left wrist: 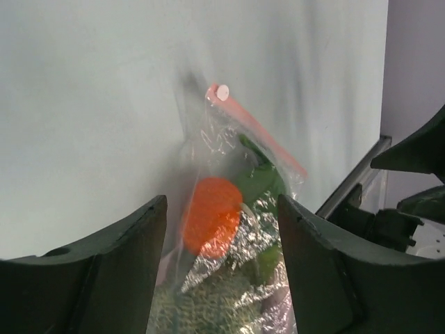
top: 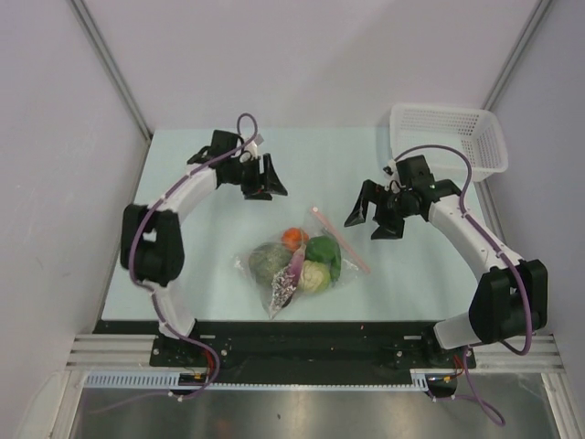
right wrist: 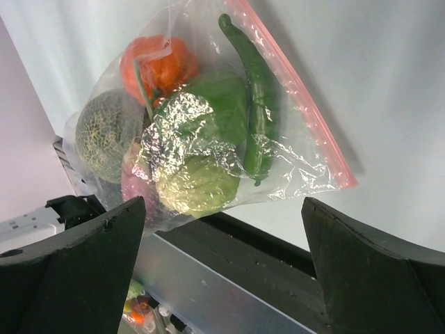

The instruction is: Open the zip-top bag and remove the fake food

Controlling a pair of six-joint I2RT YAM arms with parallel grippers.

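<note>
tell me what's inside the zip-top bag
Inside the bag: an orange ball, a long green pepper, a mottled green head and a pale green round piece. A purple piece lies in plain view among them. Crinkled glare hides the middle.

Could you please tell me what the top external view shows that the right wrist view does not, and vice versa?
Only the top view: the left gripper, open and apart from the bag, and the white basket at the far right corner. Only the right wrist view: a close look at the long thin green pepper lying inside along the zip strip. Both: the bag of fake food on the table, and the open right gripper.
</note>
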